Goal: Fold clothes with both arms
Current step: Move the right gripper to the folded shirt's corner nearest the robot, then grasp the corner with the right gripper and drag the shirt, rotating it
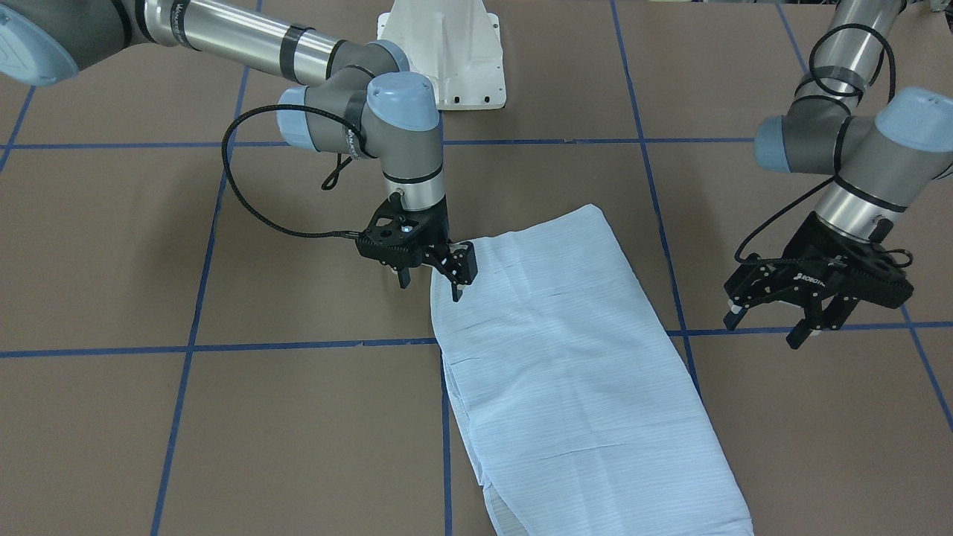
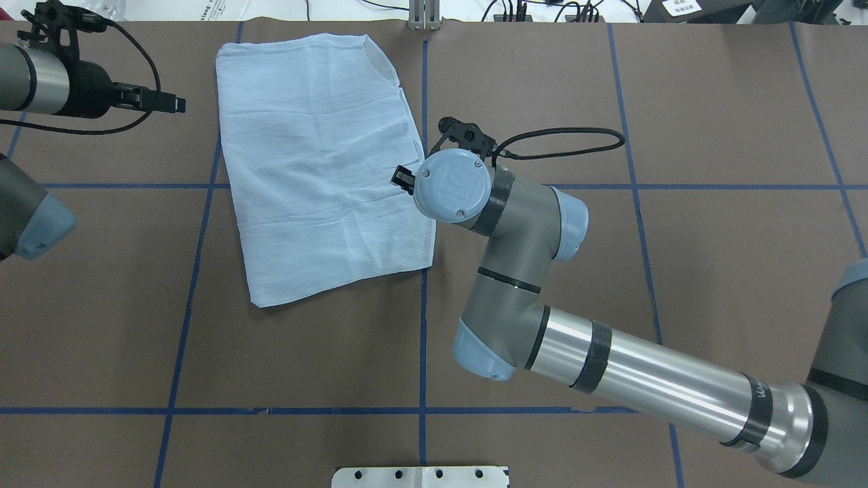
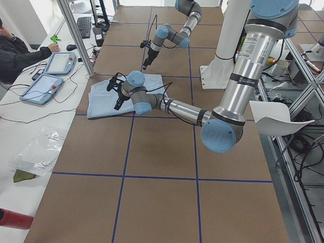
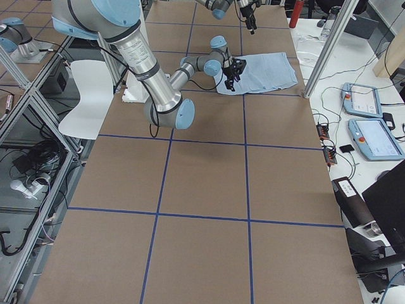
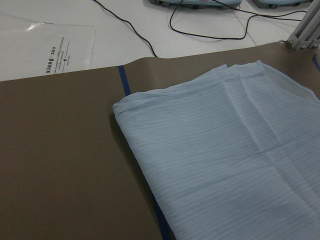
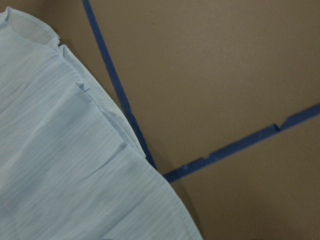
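The light-blue striped shirt point(image 1: 573, 357) lies folded into a long flat panel on the brown table point(image 1: 149, 260). It also shows in the overhead view point(image 2: 319, 156), in the left wrist view point(image 5: 225, 150) and in the right wrist view point(image 6: 60, 175). My right gripper point(image 1: 430, 283) is open at the shirt's long edge. One of its fingers point(image 1: 456, 286) is over the cloth and the other over the table; I cannot tell whether either touches. In the overhead view its wrist hides it. My left gripper point(image 1: 767, 331) hangs open and empty, off the shirt's other side point(image 2: 178, 104).
The white pedestal base point(image 1: 447, 52) stands at the robot's side of the table. Blue tape lines point(image 1: 298, 346) grid the table. Beyond the table's far edge lie cables and a clear plastic bag point(image 5: 45, 45). A person's sleeve point(image 3: 12, 50) and two tablets point(image 3: 50, 63) are at a side bench.
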Tool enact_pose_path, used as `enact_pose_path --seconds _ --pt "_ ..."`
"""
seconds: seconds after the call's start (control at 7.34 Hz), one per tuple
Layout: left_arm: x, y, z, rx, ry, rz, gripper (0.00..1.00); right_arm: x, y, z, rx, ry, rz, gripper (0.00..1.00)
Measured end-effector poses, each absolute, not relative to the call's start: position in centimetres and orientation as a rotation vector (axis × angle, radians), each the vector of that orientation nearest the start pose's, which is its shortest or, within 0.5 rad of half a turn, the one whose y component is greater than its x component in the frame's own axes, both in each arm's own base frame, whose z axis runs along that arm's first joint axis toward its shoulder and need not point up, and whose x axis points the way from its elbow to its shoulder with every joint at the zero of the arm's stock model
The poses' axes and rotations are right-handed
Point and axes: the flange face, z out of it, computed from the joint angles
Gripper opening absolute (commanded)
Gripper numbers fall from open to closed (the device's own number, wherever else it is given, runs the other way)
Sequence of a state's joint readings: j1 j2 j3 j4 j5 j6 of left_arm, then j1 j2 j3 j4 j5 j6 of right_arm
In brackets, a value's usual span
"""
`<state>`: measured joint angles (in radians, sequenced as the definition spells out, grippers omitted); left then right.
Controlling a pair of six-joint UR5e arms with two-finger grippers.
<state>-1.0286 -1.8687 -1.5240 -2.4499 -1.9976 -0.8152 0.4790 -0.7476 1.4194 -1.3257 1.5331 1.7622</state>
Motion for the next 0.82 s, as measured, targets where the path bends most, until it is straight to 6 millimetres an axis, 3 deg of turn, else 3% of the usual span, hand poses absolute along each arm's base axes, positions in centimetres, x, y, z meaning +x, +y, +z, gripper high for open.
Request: enact_pose_path --seconds 0.27,0.55,0.82 --pt "24.4 -58.2 41.9 0.622 0.998 0.000 1.00 -64.7 -42.6 16.5 0.084 -0.897 0.755 0.90" --pt "24.4 -58.2 41.9 0.622 0.998 -0.001 1.00 -67.5 -38.9 15.8 0.065 -0.865 0.810 0.77" --pt "24.4 -58.2 42.0 0.624 0.997 -0.001 1.00 -69.9 -38.2 15.4 0.055 -0.842 0.857 0.71"
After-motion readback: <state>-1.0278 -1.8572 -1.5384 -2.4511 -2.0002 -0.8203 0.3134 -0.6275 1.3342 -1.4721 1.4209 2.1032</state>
